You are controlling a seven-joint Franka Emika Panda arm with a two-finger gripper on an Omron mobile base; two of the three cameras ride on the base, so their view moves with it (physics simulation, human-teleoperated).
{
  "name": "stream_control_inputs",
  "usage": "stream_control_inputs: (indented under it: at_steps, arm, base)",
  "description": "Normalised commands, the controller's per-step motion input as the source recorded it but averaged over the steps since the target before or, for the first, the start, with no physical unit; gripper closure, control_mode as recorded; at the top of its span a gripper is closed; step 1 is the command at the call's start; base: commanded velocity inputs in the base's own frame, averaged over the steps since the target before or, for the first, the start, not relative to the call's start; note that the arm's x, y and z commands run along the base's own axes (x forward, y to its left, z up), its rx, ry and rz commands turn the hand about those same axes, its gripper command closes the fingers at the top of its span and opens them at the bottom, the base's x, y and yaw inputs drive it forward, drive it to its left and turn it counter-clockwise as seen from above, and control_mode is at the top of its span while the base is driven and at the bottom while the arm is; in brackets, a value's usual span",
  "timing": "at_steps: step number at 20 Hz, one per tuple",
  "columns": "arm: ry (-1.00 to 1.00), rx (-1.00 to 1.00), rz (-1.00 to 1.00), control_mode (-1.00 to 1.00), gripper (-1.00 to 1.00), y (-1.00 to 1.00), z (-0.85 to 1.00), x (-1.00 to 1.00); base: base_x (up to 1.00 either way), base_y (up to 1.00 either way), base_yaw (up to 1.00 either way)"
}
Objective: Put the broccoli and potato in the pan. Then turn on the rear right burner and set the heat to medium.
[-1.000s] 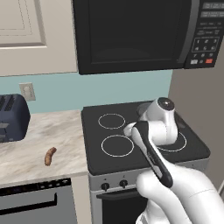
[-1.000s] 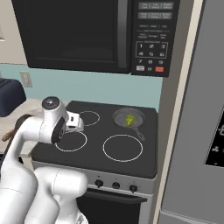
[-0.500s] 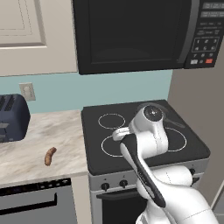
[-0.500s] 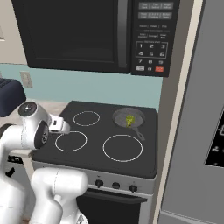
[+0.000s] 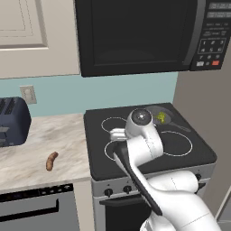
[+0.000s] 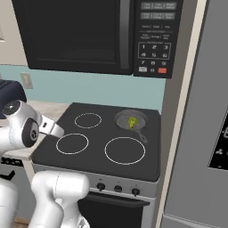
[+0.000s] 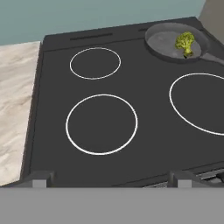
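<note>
The broccoli (image 7: pixel 185 42) lies in the dark grey pan (image 7: pixel 162 41) on the rear right burner, and shows there too as the broccoli (image 5: pixel 160 118) (image 6: pixel 132 121) in the pan (image 5: pixel 170 113) (image 6: pixel 122 118). The orange-brown potato (image 5: pixel 52 161) lies on the marble counter left of the stove. My gripper (image 7: pixel 111 180) hangs above the stove's front left part, open, its fingertips (image 7: pixel 41 178) far apart with nothing between them. From the base it shows as the gripper (image 5: pixel 116 134) (image 6: pixel 52 128) over the left burners, well apart from both pan and potato.
A dark toaster (image 5: pixel 11 122) stands at the counter's back left. A black microwave (image 5: pixel 135 36) hangs over the stove. Knobs (image 6: pixel 118 188) line the stove's front panel. A grey fridge wall (image 6: pixel 200 133) bounds the right side. My arm's elbow rises in front of the stove.
My arm has swung left across the stove, away from the pan and over the left burners. The broccoli stays in the pan, the potato on the counter. The gripper stays open.
</note>
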Motion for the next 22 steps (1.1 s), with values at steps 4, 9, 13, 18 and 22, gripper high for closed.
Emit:
stream_control_inputs:
  at_steps: [4,9,13,18,22]
  arm:
    - [0.00,0.15,-0.25,-1.00,-1.00,0.16,0.11,-0.01]
    - [-0.02,0.22,-0.11,-1.00,-1.00,0.35,0.09,0.00]
    - [0.00,0.17,0.00,-1.00,-1.00,0.46,0.17,0.00]
    - [0.08,0.11,0.09,-1.00,-1.00,0.34,0.05,0.00]
    - [0.09,0.04,0.16,-1.00,-1.00,0.32,-0.19,0.00]
  base:
    - [0.00,0.00,0.00]
    - [0.00,0.00,0.00]
    - [0.00,0.00,0.00]
    - [0.00,0.00,0.00]
    - [0.00,0.00,0.00]
